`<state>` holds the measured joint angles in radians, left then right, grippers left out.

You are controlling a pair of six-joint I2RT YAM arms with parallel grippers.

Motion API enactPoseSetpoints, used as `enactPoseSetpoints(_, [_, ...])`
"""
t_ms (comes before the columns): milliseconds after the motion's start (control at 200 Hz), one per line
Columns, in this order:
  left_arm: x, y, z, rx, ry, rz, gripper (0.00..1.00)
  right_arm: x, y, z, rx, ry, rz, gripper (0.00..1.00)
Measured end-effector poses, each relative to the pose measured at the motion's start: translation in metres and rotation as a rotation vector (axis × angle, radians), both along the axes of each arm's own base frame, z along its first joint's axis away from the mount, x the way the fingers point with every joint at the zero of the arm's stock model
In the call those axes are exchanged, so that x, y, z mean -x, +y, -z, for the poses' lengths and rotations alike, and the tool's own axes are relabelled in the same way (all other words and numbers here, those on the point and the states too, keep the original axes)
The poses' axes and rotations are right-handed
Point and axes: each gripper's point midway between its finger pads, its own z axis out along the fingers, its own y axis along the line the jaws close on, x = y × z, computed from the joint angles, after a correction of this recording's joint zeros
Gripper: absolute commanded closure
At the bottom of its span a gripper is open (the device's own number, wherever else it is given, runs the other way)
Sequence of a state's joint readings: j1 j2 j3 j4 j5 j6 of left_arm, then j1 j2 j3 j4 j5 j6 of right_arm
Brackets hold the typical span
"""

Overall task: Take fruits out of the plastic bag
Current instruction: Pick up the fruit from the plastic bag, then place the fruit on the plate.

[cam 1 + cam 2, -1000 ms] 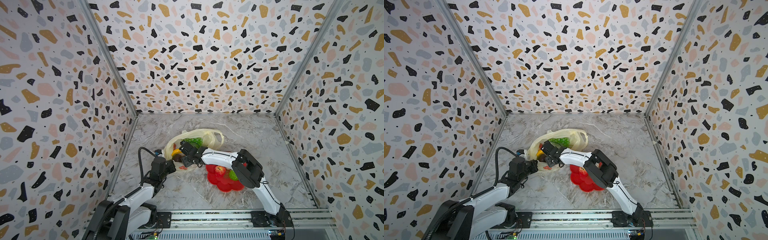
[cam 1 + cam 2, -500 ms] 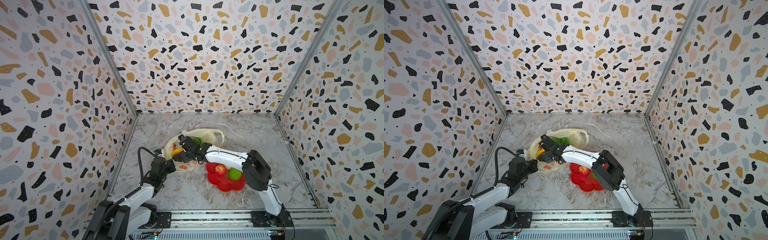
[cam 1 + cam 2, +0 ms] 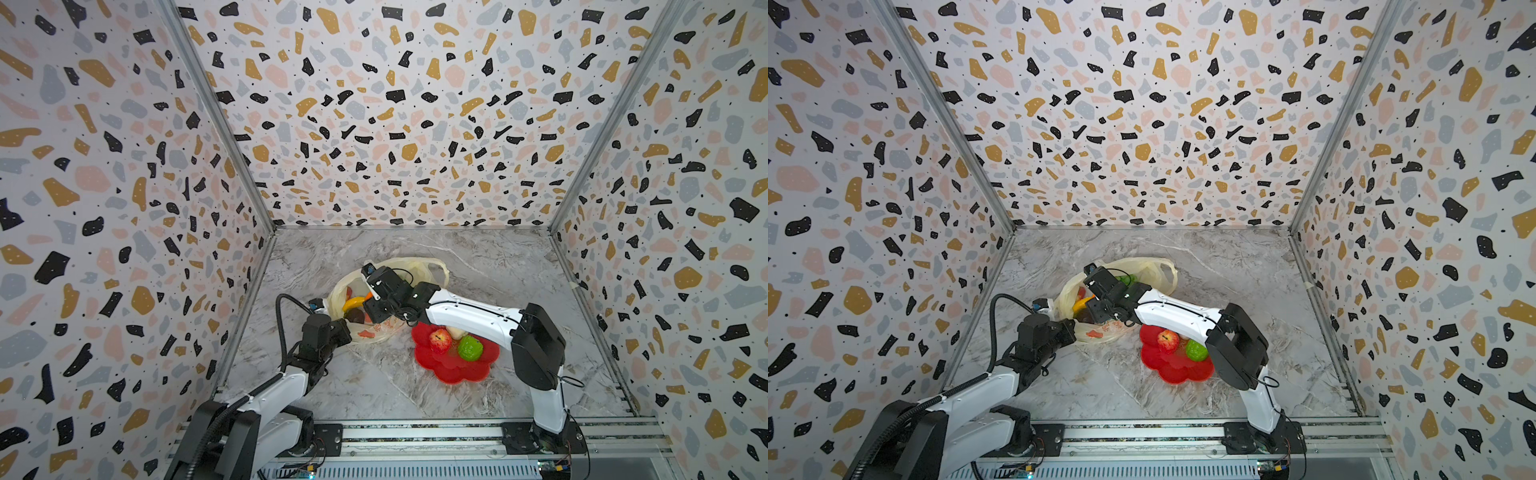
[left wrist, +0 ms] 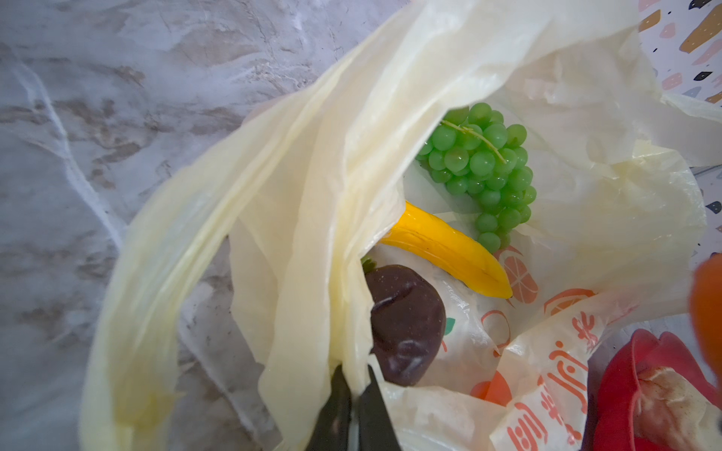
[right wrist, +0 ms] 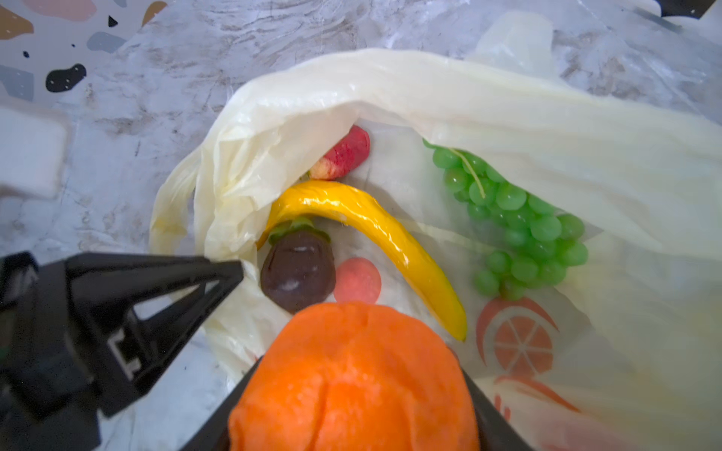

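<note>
Right gripper [image 5: 357, 390] clamps the orange [image 5: 351, 351] above the plastic bag [image 4: 312, 195]; left gripper [image 4: 353, 380] pinches its rim. Mid-extraction, I'd say. Next: carry it clear to the red plate [image 3: 453, 370].

Three walls close in the scene in both top views: the far wall [image 3: 399, 124], the left wall [image 3: 104, 216] and the right wall [image 3: 690, 216], all white with a terrazzo print of black, ochre, pink and grey flecks (the same pattern on each). A slim grey left corner post [image 3: 220, 120] and a right corner post [image 3: 604, 120] mark the far corners. The floor [image 3: 478, 257] is grey-white marbled, evenly lit with soft shadows, and a slotted metal rail [image 3: 415, 434] runs along its near edge.
</note>
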<state>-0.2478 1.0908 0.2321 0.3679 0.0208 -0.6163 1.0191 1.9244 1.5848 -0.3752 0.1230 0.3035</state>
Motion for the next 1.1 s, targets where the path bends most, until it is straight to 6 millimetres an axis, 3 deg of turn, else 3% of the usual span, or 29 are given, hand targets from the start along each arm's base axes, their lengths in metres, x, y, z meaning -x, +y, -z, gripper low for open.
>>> enactPoseSetpoints(205, [0.0,0.0,0.0,0.0,0.0,0.0,0.93,0.036,-0.059,-0.029,-0.015,-0.008,0.002,0.36])
enactPoseSetpoints(340, [0.0,0.0,0.0,0.0,0.0,0.0,0.93,0.06,-0.1,-0.033,-0.01,0.001,0.018,0.36])
enactPoseSetpoints(581, [0.0,0.0,0.001,-0.001,0.003,-0.001,0.93,0.092,-0.156,-0.009,0.046,0.086,0.087,0.36])
enactPoseSetpoints(806, [0.0,0.0,0.001,-0.001,0.004,0.0,0.93,0.114,-0.185,0.013,0.061,0.17,0.148,0.37])
enactPoseSetpoints(1096, [0.0,0.0,0.001,-0.001,0.004,0.0,0.92,0.139,-0.212,0.059,0.103,0.303,0.221,0.37])
